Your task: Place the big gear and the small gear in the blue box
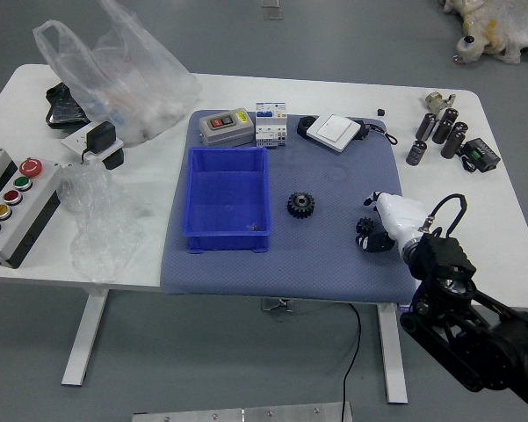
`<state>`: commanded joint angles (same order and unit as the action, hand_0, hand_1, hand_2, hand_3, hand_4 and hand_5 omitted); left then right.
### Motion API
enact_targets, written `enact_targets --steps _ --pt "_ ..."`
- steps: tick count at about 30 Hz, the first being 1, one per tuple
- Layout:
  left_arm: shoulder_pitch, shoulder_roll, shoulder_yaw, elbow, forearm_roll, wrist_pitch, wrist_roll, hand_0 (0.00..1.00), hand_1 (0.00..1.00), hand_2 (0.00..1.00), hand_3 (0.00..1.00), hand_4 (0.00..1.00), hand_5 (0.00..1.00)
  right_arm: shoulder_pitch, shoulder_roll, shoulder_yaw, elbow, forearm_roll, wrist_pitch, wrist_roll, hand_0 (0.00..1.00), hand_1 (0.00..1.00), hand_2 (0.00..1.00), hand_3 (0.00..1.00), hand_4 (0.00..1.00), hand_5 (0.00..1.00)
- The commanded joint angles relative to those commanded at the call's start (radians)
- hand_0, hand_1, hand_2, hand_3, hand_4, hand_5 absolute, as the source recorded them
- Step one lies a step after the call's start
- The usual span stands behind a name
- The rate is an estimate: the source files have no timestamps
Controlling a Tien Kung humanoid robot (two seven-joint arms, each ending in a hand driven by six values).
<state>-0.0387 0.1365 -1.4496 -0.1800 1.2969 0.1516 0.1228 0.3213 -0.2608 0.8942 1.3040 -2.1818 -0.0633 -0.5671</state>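
Its right hand [401, 217], the only one in sight, is only partly open and holds nothing, and the small gear [365, 226] sits on the mat [316, 264] just left of the palm, by the gap between thumb [379, 242] and fingers [385, 204], so the hand likely must slide left a bit, then close.

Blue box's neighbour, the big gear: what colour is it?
The big gear is black, showing best in the head view.
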Motion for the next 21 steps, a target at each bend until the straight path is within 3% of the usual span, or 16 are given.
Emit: enact_targets --steps 2,3,14,21 --pt "0.000 0.000 0.001 0.000 -0.001 0.000 0.000 0.625 0.577 0.549 0.683 0.719 0.275 0.000 0.002 0.000 -0.010 -0.001 -0.003 0.003 0.245 0.381 0.531 0.619 0.580 0.123" --pt "0.000 0.000 0.001 0.000 -0.001 0.000 0.000 0.626 0.577 0.549 0.682 0.719 0.275 0.000 0.002 0.000 -0.014 0.000 -0.003 0.003 0.240 0.365 0.443 0.503 0.521 0.035" --pt "0.001 -0.001 0.000 0.000 -0.003 0.000 -0.001 0.626 0.577 0.549 0.682 0.718 0.276 0.017 -0.006 -0.007 -0.003 -0.004 -0.031 0.016 0.245 0.367 0.414 0.505 0.478 0.010" --pt "0.003 0.000 -0.004 0.000 -0.001 0.000 0.001 0.625 0.577 0.549 0.683 0.719 0.277 0.108 -0.022 -0.065 0.023 0.014 -0.053 0.029 0.248 0.375 0.407 0.511 0.477 0.006"
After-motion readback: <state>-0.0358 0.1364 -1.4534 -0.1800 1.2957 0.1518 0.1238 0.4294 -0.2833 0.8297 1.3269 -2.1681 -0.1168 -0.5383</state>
